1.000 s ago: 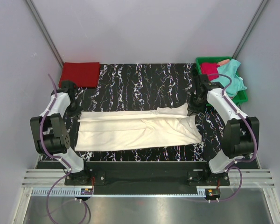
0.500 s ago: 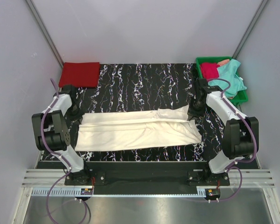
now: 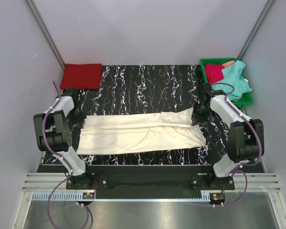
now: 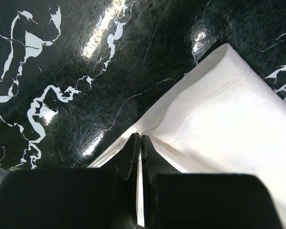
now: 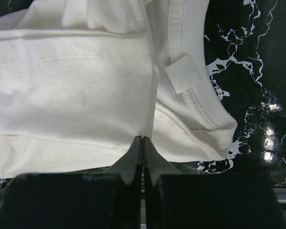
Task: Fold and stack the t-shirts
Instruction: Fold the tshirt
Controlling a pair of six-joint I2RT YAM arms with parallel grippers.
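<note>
The large cream-white t-shirt (image 3: 143, 133) lies as a long folded band across the middle of the black marbled table. My left gripper (image 3: 82, 118) is shut on the shirt's far left edge; in the left wrist view a thin layer of cloth (image 4: 219, 119) runs between the closed fingertips (image 4: 141, 137). My right gripper (image 3: 196, 118) is shut on a fold near the collar end, pinching the cloth (image 5: 71, 90) at the fingertips (image 5: 143, 138) beside the neck label (image 5: 183, 73). A folded red t-shirt (image 3: 81, 76) rests at the back left. Crimson (image 3: 213, 71) and teal (image 3: 236, 76) t-shirts sit crumpled in the tray.
The green plastic tray (image 3: 207, 61) stands at the back right corner, the teal cloth spilling over its right rim. Grey walls close in the table on three sides. Both arm bases sit at the near edge.
Both grippers have come a little toward the near side, drawing the shirt's far edge over the rest of it. The band is about as wide as before.
</note>
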